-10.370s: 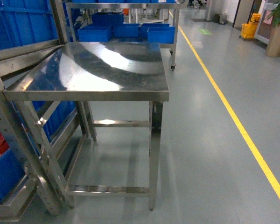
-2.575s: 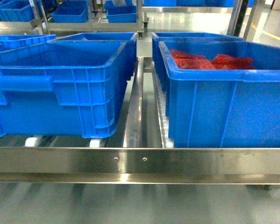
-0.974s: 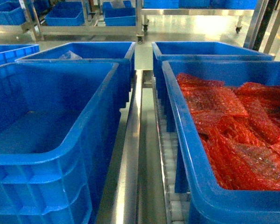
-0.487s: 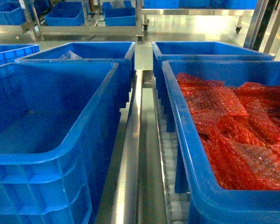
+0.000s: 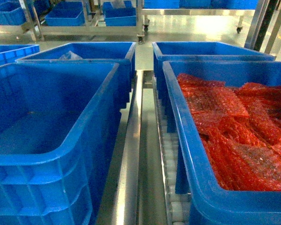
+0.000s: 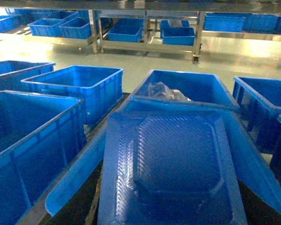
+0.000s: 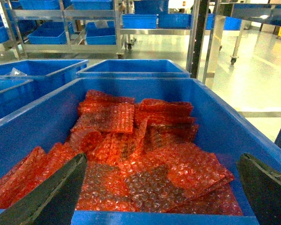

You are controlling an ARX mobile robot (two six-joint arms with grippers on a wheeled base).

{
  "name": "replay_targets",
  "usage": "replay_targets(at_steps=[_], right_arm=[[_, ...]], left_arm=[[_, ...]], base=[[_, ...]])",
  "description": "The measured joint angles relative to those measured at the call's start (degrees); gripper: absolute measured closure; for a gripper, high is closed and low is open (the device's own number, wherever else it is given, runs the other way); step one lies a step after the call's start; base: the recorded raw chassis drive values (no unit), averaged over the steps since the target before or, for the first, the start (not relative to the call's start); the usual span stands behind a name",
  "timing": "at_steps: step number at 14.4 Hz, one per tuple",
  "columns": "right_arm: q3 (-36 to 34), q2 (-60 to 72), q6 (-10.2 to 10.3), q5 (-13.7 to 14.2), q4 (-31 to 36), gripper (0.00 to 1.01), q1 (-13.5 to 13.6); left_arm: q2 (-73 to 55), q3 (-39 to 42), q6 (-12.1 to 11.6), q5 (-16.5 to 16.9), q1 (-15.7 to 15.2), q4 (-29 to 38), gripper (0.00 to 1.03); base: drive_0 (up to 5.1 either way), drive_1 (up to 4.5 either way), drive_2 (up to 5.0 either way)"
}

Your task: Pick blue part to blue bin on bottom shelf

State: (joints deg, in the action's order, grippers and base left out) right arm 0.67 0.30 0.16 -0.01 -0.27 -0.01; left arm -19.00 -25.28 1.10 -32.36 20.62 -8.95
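Two blue bins (image 5: 61, 140) flanking the bottom shelf (image 5: 131, 168) divider, right gripper (image 7: 161, 187) jaws spread, left jaws' state unclear.

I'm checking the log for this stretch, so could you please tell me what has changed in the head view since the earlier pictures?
The camera moved: from a bare steel table, to the rack's front rail, then up over the bins. In the last second nothing visibly changed. The empty left bin, the right bin full of red bubble wrap and the divider rail between them stayed put.
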Motion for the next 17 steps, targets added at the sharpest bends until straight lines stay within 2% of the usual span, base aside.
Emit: replay_targets(at_steps=[13, 14, 15, 16, 17], right_arm=[[0.00, 0.00, -0.02, 0.02, -0.02, 0.03, 0.00], [0.00, 0.00, 0.00, 0.04, 0.00, 0.03, 0.00], [0.00, 0.00, 0.00, 0.02, 0.00, 0.03, 0.00], [0.00, 0.00, -0.02, 0.00, 0.00, 0.03, 0.00], [0.00, 0.00, -0.02, 0.02, -0.02, 0.03, 0.00]], left_arm=[[-0.02, -0.02, -0.02, -0.13, 0.02, -0.22, 0.60], [-1.44, -1.66, -0.09, -6.86, 2.58, -5.84, 0.60], [-2.62, -1.92, -0.07, -11.58, 4.52, -6.54, 0.60], [-2.97, -1.92, -0.02, -13.16, 6.29, -6.25, 0.60], [-3.32, -2.10, 0.52, -13.07, 7.21, -6.67, 0.60]], base=[[0.0, 0.00, 0.0], [0.0, 0.00, 0.0], [0.0, 0.00, 0.0], [0.0, 0.00, 0.0], [0.0, 0.00, 0.0]])
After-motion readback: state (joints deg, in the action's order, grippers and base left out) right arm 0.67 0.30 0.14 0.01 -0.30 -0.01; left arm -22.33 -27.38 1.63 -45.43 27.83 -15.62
